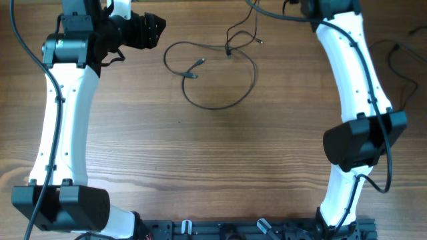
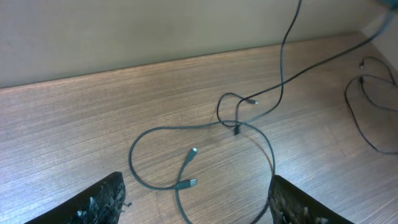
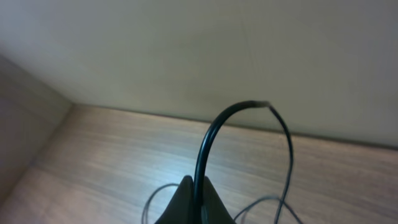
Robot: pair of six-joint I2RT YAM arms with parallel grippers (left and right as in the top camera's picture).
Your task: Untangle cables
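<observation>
- Overhead, I see the cables (image 1: 229,50) lying in a loose loop on the wooden surface (image 1: 220,160), near the left gripper (image 1: 143,30) and to its right.
- On the left wrist camera, that gripper's jaws are spread wide with nothing between them. The loop and two grey plug ends (image 2: 193,151) lie ahead of it, not touching it.
- From a small knot (image 2: 236,124) beyond the left gripper, two strands rise off the surface and out of view.
- On the right wrist camera, the right gripper (image 3: 194,190) has its jaws pressed together on a black strand that arches up from them.
</observation>
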